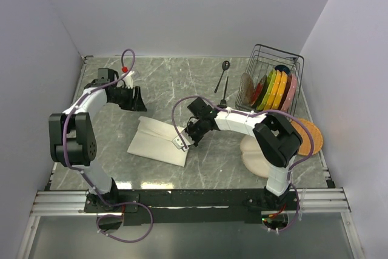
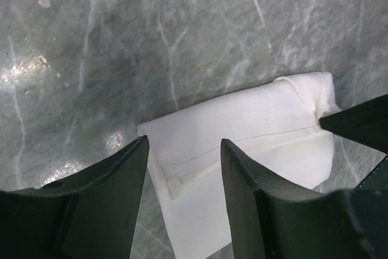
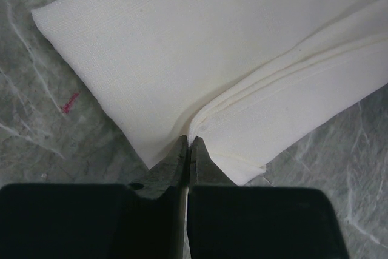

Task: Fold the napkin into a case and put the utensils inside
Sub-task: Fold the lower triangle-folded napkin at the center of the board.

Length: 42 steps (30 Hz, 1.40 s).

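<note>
Right wrist view: right claw (image 3: 188, 145) closed, pinching the napkin (image 3: 182, 47) hem at its tips; left claw (image 2: 183, 144) open, napkin below it; thin pinch may slip, layers springing apart; fork (image 1: 225, 91), spoon (image 1: 221, 76) lie out of view.

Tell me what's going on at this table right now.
The right gripper is pinched shut on a fold at the right-hand corner of a partly folded cream-white cloth napkin. The left gripper hovers open near the cloth's far left corner, holding nothing. The slender dark fork and spoon lie untouched beside the wire dish rack, not yet in any case.
</note>
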{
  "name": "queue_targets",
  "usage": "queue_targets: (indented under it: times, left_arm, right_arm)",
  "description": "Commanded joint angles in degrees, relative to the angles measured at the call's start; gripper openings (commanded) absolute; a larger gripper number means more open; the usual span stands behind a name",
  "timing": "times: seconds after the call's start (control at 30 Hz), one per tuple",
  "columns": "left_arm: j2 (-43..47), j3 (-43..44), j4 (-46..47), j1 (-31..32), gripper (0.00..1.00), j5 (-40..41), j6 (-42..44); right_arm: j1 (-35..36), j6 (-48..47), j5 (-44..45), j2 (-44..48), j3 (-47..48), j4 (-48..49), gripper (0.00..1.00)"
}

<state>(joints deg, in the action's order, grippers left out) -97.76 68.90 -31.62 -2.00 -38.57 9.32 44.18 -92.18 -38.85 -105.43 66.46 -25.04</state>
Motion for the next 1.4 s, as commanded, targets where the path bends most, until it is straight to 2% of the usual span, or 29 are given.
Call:
queue_targets:
  times: [0.0, 0.2, 0.37, 0.6, 0.7, 0.87, 1.03, 1.37]
  left_arm:
    - [-0.9, 2.5, -3.4, 0.1, 0.57, 4.1, 0.5]
    - [-2.8, 1.9, -7.1, 0.1, 0.53, 4.6, 1.2]
    - [-4.8, 1.5, -8.9, 0.3, 0.44, 4.2, 1.6]
    - [-7.8, 1.6, -11.6, 0.3, 0.15, 5.1, 3.2]
    - [-8.1, 1.6, -12.4, 0.3, 0.10, 5.8, 3.7]
    - [-9.5, 1.2, -13.3, 0.3, 0.08, 8.5, 3.3]
    - [-10.7, 1.1, -12.2, 0.3, 0.07, 10.1, 1.7]
    - [-11.3, 1.6, -13.0, 0.3, 0.02, 11.8, 1.0]
  right_arm:
    - [0.6, -2.0, -0.5, 1.6, 0.3, 0.2, 0.00]
    - [0.6, -1.8, -0.5, 1.8, 0.6, 0.1, 0.00]
    - [0.6, -2.0, -0.3, 1.6, 0.7, -0.5, 0.00]
    - [0.6, -2.3, 0.0, 1.6, 0.4, -1.2, 0.00]
    - [0.6, -2.6, 0.4, 1.5, 0.7, -1.9, 0.00]
    - [0.2, -2.7, 3.3, -1.3, 0.7, -0.7, 0.00]
    - [-1.9, -3.2, 5.5, -6.1, 5.7, -0.8, 0.00]
    - [-3.2, -8.5, 6.7, -4.7, 4.9, -4.0, 0.00]
